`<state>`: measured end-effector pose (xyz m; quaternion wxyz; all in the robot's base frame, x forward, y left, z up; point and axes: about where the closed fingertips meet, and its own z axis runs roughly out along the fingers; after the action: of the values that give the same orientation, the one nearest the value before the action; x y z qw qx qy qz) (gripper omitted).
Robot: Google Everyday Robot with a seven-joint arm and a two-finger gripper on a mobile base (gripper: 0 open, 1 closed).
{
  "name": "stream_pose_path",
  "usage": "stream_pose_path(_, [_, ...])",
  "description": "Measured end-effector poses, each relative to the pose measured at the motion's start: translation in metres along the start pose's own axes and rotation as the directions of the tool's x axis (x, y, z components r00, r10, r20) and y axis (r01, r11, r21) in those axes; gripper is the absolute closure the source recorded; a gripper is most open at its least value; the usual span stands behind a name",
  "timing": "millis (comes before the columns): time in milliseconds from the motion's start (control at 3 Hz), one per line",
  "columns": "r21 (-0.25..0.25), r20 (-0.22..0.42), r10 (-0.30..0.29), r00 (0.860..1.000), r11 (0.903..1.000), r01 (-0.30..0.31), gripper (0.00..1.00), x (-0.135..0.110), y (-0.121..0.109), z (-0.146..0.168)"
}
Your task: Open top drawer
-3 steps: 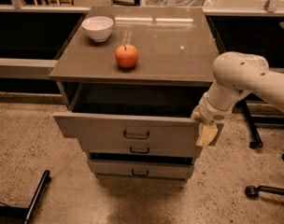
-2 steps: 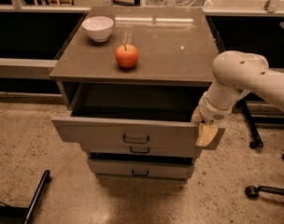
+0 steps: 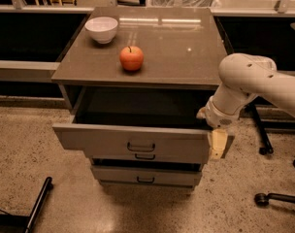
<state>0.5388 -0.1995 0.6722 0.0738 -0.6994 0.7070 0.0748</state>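
Gripper point(image 3: 218, 143) sits at the right end of the top drawer point(image 3: 133, 142) front; gripper is open. Drawer stands pulled out, extending left of gripper. Apple point(image 3: 131, 58) and bowl point(image 3: 101, 29) on desk point(image 3: 186, 47), up-left.

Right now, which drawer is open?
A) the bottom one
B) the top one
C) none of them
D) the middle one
B: the top drawer stands out from the cabinet with its inside showing, and the gripper is at the drawer's front right corner.
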Motion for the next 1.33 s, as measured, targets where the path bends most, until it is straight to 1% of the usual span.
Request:
stream_pose_path(333, [-0.056, 0.043, 0.026, 0.999, 0.9982, -0.023, 0.03, 0.004, -0.004, 0.008])
stream_pose_path(667, [-0.156, 0.102, 0.06, 0.993, 0.9868, -0.044, 0.25, 0.004, -0.002, 0.022])
stream_pose_path(1000, [-0.257, 0.115, 0.044, 0.992, 0.9662, -0.013, 0.48, -0.012, 0.014, 0.022])
stream_pose_path(1333, [-0.336, 0.112, 0.021, 0.994, 0.9419, 0.018, 0.51, -0.029, 0.037, 0.016])
